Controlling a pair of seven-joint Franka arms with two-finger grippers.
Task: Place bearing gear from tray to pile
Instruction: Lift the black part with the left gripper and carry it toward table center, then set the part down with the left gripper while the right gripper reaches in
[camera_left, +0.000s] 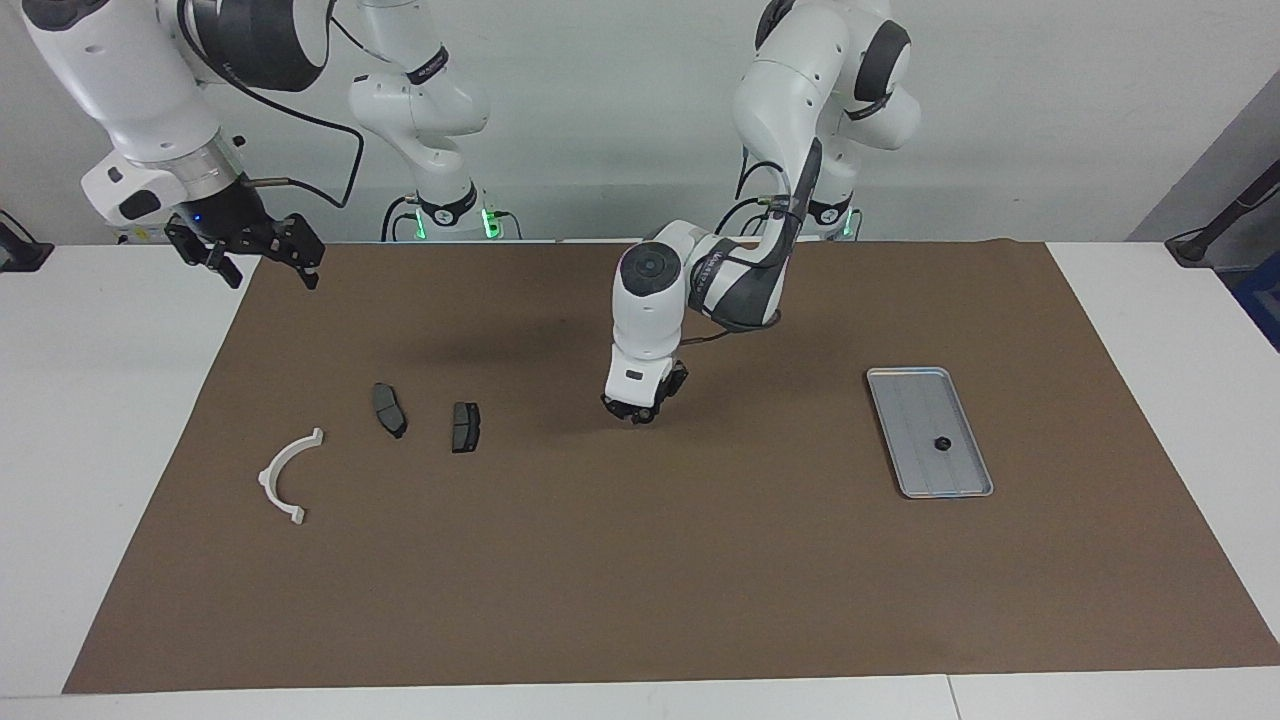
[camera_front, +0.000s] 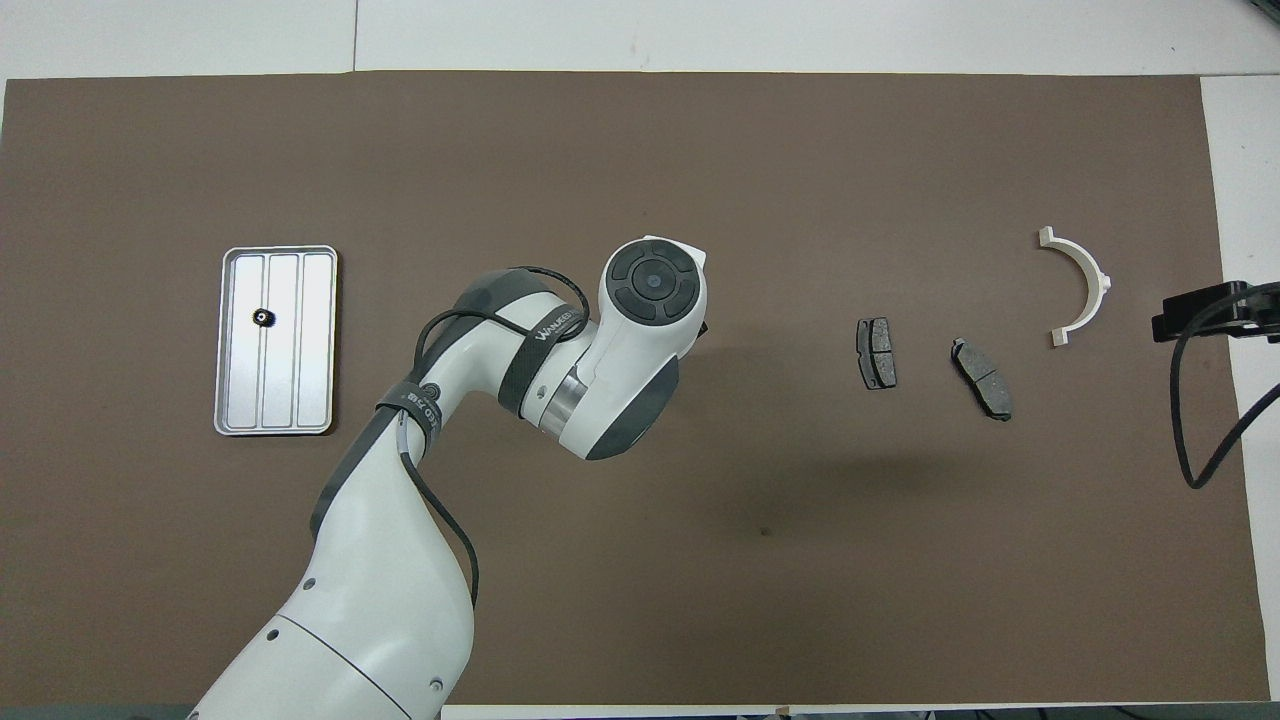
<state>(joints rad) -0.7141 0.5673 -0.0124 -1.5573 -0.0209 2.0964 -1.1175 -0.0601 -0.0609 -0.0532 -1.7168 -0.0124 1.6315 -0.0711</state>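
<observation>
Black bearing gear (camera_left: 941, 443) lying in tray (camera_left: 905, 400). Left gripper (camera_left: 640, 412) low over brown mat (camera_left: 700, 560), between tray and pile (camera_left: 465, 427); cannot tell whether clamped on anything. Right gripper (camera_left: 255, 255) waiting wide open, well apart from tray. Probably mid-carry; next, gentle release here.

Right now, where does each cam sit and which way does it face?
Facing view: high across the table, looking at the robots; both arms show in part, cut off at the top, left gripper low over the brown mat, right gripper waiting at the mat's corner.
Overhead view: above the robots' end, looking steeply down; left arm from the bottom, right gripper's tip at the edge.
Shared: tray with a small black part, two dark pads, white bracket.
</observation>
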